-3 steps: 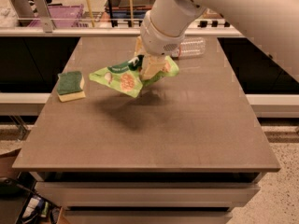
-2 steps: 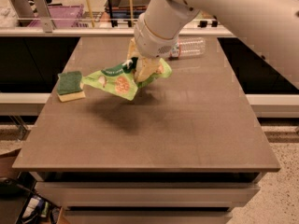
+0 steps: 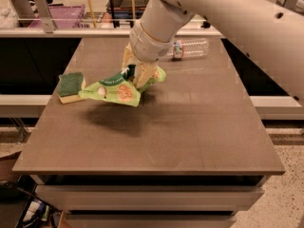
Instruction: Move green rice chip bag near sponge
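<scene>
- Brown counter (image 3: 190, 137) fills the view; the sponge (image 3: 71, 86) lies near its left edge.
- Just right of the sponge, the green rice chip bag (image 3: 116, 88) is held off the surface. Its long axis runs left-right and its left end droops toward the sponge.
- Its middle is pinched by the claw (image 3: 140, 75). The carry is judged nearly done, so lowering and release are called for.
- A clear bottle (image 3: 190, 49) lies behind.

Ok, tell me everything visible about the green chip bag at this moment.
The green chip bag is a crinkly light-green pouch with a dark green logo, white lettering and round orange chip pictures. The gripper clamps the middle, holding the bag crumpled and tilted above the table, where its shadow falls. Its left tip overlaps the sponge in this view; whether they touch cannot be told.
</scene>
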`<state>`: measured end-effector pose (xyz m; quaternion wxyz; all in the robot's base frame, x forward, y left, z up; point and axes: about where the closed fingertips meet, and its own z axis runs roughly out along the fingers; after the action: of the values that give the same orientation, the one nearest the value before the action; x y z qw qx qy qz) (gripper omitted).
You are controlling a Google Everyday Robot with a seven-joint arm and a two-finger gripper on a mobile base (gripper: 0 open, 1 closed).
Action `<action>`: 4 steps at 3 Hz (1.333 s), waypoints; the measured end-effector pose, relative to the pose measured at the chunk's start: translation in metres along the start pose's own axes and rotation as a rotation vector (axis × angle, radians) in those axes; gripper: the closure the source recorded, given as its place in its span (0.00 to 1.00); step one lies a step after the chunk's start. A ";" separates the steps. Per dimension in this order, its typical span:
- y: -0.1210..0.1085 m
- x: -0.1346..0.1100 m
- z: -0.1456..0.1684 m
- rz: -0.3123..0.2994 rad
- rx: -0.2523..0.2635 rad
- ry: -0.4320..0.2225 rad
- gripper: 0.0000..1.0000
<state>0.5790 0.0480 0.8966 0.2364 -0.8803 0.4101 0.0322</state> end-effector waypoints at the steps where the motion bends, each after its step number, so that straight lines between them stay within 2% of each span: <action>1: 0.002 0.010 0.007 -0.052 -0.019 -0.040 1.00; 2: 0.001 0.016 0.012 -0.098 -0.027 -0.072 1.00; 4: -0.019 0.004 0.027 -0.187 -0.021 -0.108 1.00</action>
<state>0.5997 0.0679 0.8790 0.2509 -0.9141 0.3124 0.0616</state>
